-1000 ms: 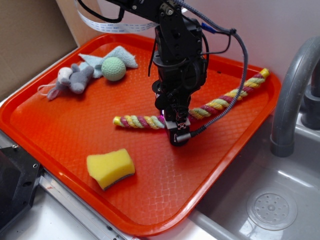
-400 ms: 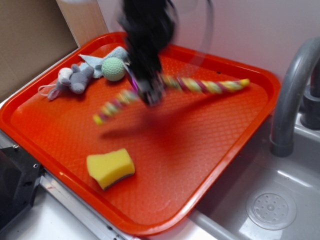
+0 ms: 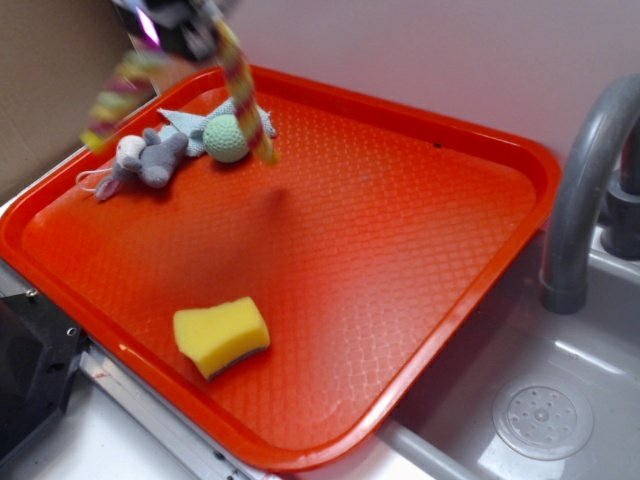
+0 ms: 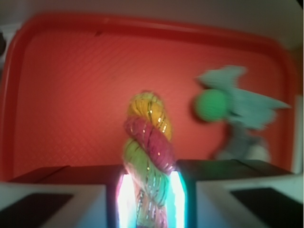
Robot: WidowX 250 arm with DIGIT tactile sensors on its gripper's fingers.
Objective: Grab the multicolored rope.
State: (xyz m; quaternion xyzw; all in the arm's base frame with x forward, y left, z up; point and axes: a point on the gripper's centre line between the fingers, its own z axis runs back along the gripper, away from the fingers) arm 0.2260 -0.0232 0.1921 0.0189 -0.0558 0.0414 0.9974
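The multicolored rope (image 3: 238, 82) hangs in the air at the top left of the exterior view, both ends drooping and blurred by motion. My gripper (image 3: 165, 22) is mostly cut off by the top edge there and holds the rope's middle, high above the orange tray (image 3: 400, 230). In the wrist view the rope (image 4: 148, 142) is pinched between the two lit fingers (image 4: 126, 199), and my gripper (image 4: 151, 202) is shut on it.
A yellow sponge (image 3: 220, 335) lies at the tray's front left. A grey toy mouse (image 3: 150, 160), a green ball (image 3: 227, 138) and a pale cloth (image 3: 190, 120) lie at the back left. A grey faucet (image 3: 585, 190) and a sink (image 3: 540, 415) stand to the right.
My gripper has lifted the rope off the tray's middle and carried it up and to the back left. The rope's ends now hang free.
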